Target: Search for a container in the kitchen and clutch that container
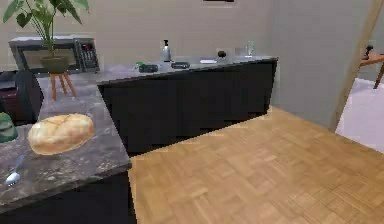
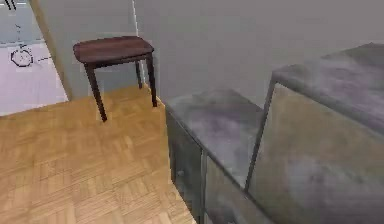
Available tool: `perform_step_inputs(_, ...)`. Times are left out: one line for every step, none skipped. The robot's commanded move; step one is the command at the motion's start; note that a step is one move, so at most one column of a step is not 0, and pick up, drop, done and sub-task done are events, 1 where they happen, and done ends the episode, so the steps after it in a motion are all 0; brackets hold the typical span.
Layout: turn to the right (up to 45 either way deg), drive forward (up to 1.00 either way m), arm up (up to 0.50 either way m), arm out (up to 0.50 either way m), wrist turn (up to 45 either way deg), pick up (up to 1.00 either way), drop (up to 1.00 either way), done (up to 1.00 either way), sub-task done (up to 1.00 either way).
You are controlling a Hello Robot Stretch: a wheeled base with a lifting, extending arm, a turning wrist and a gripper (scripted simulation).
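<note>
An L-shaped dark counter with a grey stone top (image 1: 110, 75) runs along the forward view's left and back. On its far stretch stand a small pump bottle (image 1: 166, 50), two low dark dish-like things (image 1: 147, 67) (image 1: 180, 65), a flat white thing (image 1: 207, 61), a small dark blob (image 1: 221, 53) and a clear glass (image 1: 249, 47). Which of these is the container I cannot tell.
A round bread loaf (image 1: 61, 132), a green thing (image 1: 6, 127) and a utensil (image 1: 14, 176) lie on the near counter. A microwave (image 1: 55, 53) and a potted plant (image 1: 45, 20) stand behind. Wood floor (image 1: 260, 170) lies open. The arm side view has a small dark table (image 2: 113, 50) and a grey cabinet (image 2: 300, 140).
</note>
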Motion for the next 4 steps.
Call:
perform_step_inputs(-45.0,0.00,0.00,0.00,0.0,0.00,0.00,0.00,0.00)
perform_step_inputs(-36.0,0.00,0.00,0.00,0.0,0.00,0.00,0.00,0.00)
perform_step_inputs(0.0,0.75,0.00,0.00,0.0,0.00,0.00,0.00,0.00)
perform_step_inputs(-39.0,0.00,0.00,0.00,0.0,0.00,0.00,0.00,0.00)
